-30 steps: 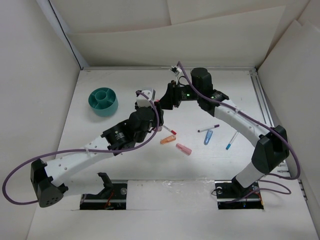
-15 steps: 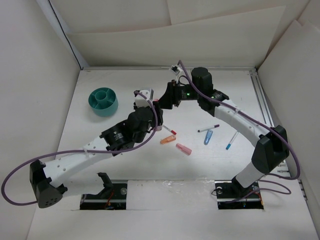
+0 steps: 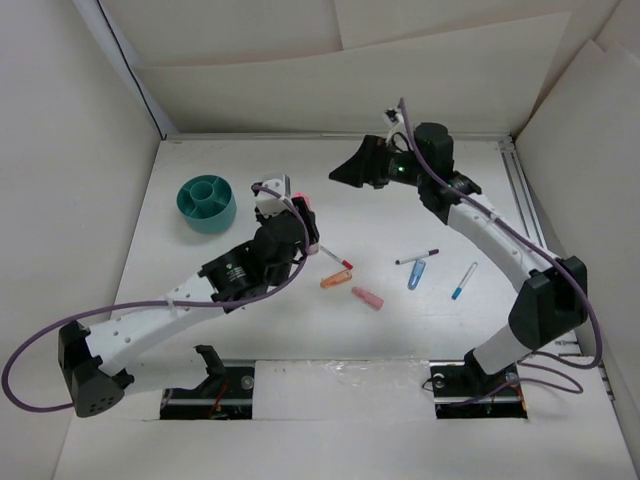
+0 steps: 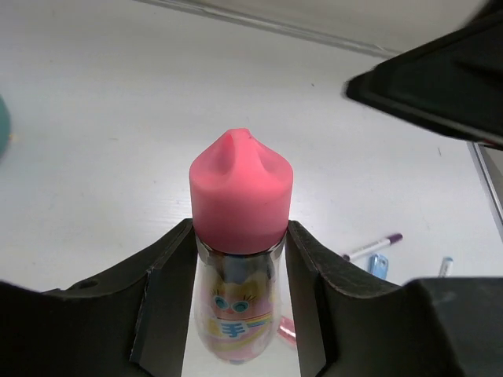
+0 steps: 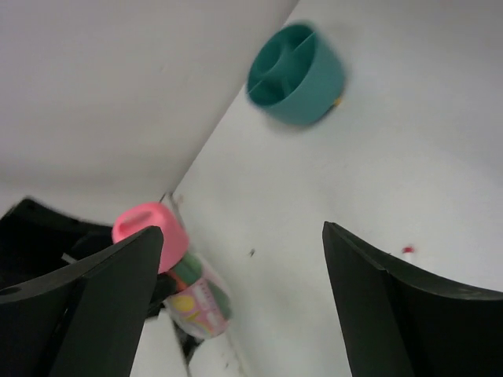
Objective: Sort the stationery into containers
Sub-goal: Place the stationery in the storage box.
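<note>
My left gripper is shut on a stubby pink-capped marker piece with a cartoon label, held above the table mid-left. My right gripper hangs open and empty just right of it; its wrist view shows the same piece beyond its left finger. The teal divided cup stands to the left and appears again in the right wrist view. On the table lie a white pen with a red cap, an orange piece, a pink piece, a purple-tipped pen, a light-blue piece and a blue pen.
White walls close the table at the back, left and right. A metal rail runs along the right edge. The arm bases sit over two slots at the near edge.
My right gripper opened wide and pulled away to the back right, off the pink-capped piece. My left gripper kept the piece and shifted slightly left and back.
</note>
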